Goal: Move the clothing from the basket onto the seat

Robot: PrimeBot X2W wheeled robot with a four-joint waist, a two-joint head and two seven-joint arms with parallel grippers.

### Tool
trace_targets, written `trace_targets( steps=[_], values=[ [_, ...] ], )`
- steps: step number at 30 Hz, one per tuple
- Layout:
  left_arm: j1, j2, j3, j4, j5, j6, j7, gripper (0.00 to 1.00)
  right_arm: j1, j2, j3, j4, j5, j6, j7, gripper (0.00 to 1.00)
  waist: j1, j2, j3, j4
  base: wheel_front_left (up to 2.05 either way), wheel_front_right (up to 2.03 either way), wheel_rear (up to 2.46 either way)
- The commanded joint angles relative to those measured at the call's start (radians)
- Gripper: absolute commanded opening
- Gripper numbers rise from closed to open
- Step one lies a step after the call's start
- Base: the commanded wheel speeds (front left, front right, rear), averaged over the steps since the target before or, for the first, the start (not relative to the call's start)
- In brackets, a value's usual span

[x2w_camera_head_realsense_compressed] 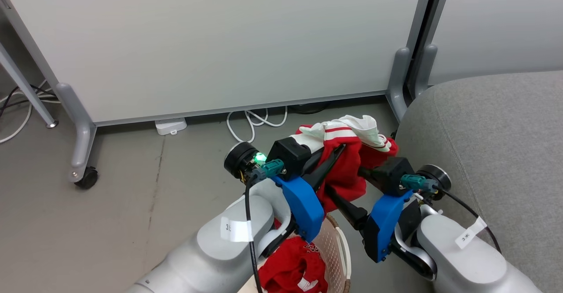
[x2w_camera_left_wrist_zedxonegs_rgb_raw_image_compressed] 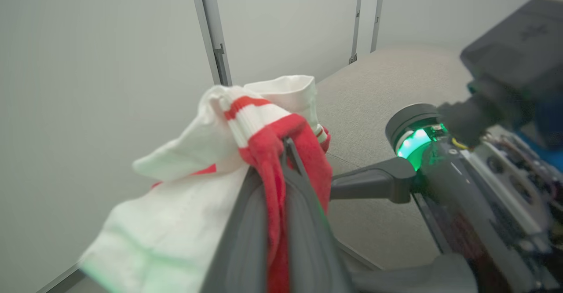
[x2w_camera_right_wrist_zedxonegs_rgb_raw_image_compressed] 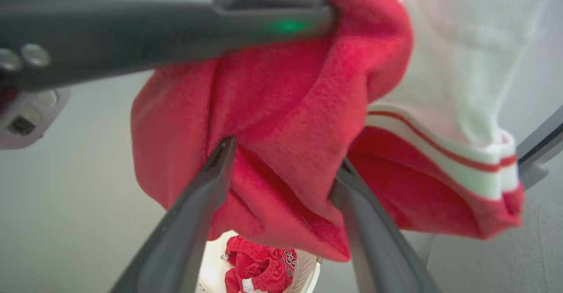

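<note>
The left end effector (x2w_camera_head_realsense_compressed: 339, 150) (x2w_camera_left_wrist_zedxonegs_rgb_raw_image_compressed: 285, 152) is pinched tight on a red garment (x2w_camera_head_realsense_compressed: 345, 174) (x2w_camera_left_wrist_zedxonegs_rgb_raw_image_compressed: 264, 123) (x2w_camera_right_wrist_zedxonegs_rgb_raw_image_compressed: 286, 104), with a fold of red cloth caught between its two dark fingers. The garment hangs in the air above the floor (x2w_camera_head_realsense_compressed: 132, 205), its white panel and striped trim bunched on top and the red part drooping below. It sits above the basket (x2w_camera_head_realsense_compressed: 336, 244) (x2w_camera_right_wrist_zedxonegs_rgb_raw_image_compressed: 308, 264) and just beside the rounded edge of the grey seat (x2w_camera_head_realsense_compressed: 484, 143) (x2w_camera_left_wrist_zedxonegs_rgb_raw_image_compressed: 374, 90), not yet on it.

The right end effector (x2w_camera_head_realsense_compressed: 347, 182) (x2w_camera_right_wrist_zedxonegs_rgb_raw_image_compressed: 286, 152) has its fingers spread wide. Its tips reach the drooping red cloth from below, one on each side of a fold, without closing on it.

A second red garment (x2w_camera_head_realsense_compressed: 292, 266) (x2w_camera_right_wrist_zedxonegs_rgb_raw_image_compressed: 257, 266) lies crumpled inside the basket. A pale partition (x2w_camera_head_realsense_compressed: 220, 42) stands behind on the floor.
</note>
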Motion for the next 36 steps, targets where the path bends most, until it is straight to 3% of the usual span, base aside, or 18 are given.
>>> trace_targets(
  steps=[1, 14, 15, 17, 36],
  values=[
    [-0.007, 0.000, -0.001, -0.007, -0.006, -0.006, -0.007, 0.00, -0.023, -0.004, 0.014, 0.007, 0.016, 0.000, -0.009, 1.00, -0.0001, 0.0000, 0.000, -0.001, 0.00, 0.00, 0.00],
    [-0.023, 0.000, -0.034, -0.027, -0.041, -0.007, -0.007, 0.00, -0.086, 0.015, 0.133, 0.089, 0.128, 0.000, -0.070, 1.00, -0.0001, 0.0000, 0.000, 0.003, 0.00, 0.00, 0.00],
    [-0.024, 0.000, -0.035, -0.026, -0.043, -0.007, -0.007, 0.00, -0.090, 0.016, 0.140, 0.094, 0.135, 0.000, -0.074, 0.60, -0.0001, 0.0000, 0.000, 0.003, 0.00, 0.00, 0.00],
    [-0.025, 0.000, -0.035, -0.023, -0.047, -0.007, -0.007, 0.00, -0.096, 0.016, 0.152, 0.106, 0.146, 0.000, -0.080, 0.00, -0.0001, 0.0000, 0.000, 0.004, 0.00, 0.00, 0.00],
    [-0.031, 0.000, -0.037, -0.004, -0.059, -0.007, -0.007, 0.00, -0.135, 0.018, 0.232, 0.175, 0.225, 0.000, -0.132, 0.00, -0.0001, 0.0000, -0.002, -0.002, 0.00, 0.00, 0.00]
  ],
)
